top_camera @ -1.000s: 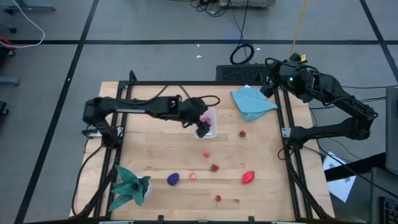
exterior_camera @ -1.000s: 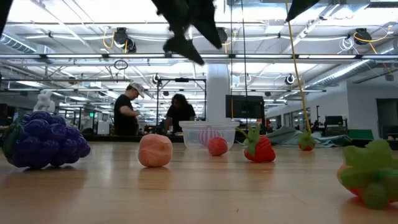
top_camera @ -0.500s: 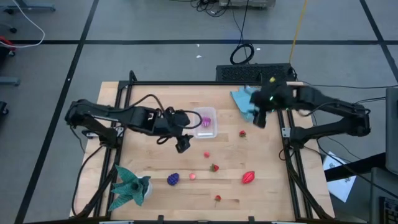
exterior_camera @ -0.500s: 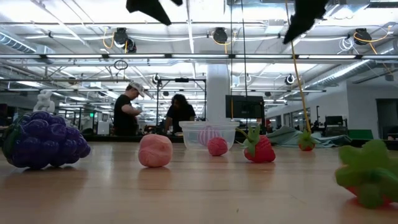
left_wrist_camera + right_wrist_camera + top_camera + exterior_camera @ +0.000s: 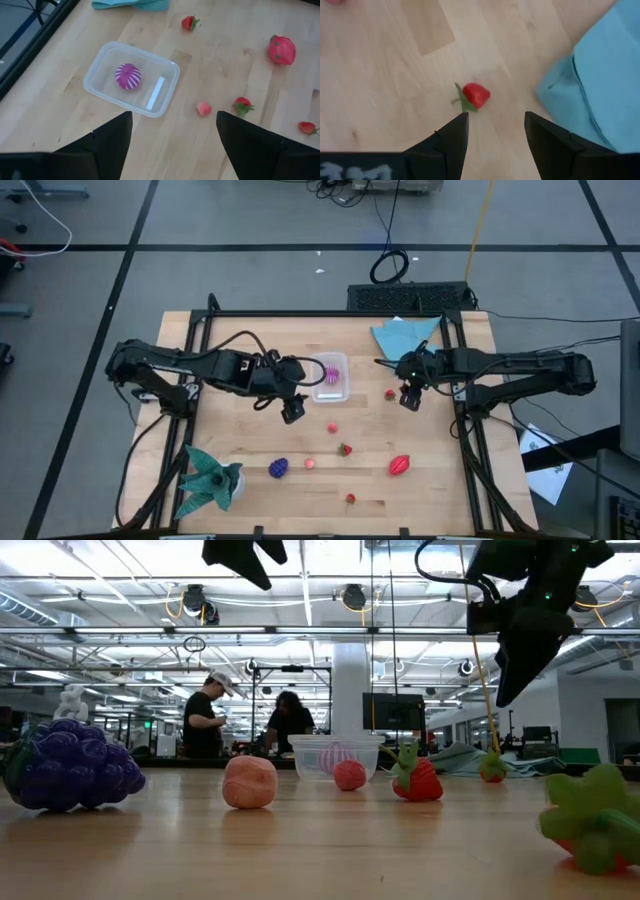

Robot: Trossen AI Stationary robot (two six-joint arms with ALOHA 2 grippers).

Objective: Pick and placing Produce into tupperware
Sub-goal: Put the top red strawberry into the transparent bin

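Red strawberry (image 5: 475, 95) at centre frame is now hovered over by the right fingers (image 5: 496, 131), swung in open and empty, while the left fingers (image 5: 172, 131), likewise open and empty, are held back from the tub (image 5: 100, 62) with one pink striped fruit (image 5: 128, 76) inside.

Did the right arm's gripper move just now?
Yes. The right gripper swung off the blue cloth at the table's far right corner, coming inward to hang open over a small strawberry near the tub.

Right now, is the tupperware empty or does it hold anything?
Not empty: the tupperware holds one pink-and-white striped ball; the other fruits lie outside it on the table.
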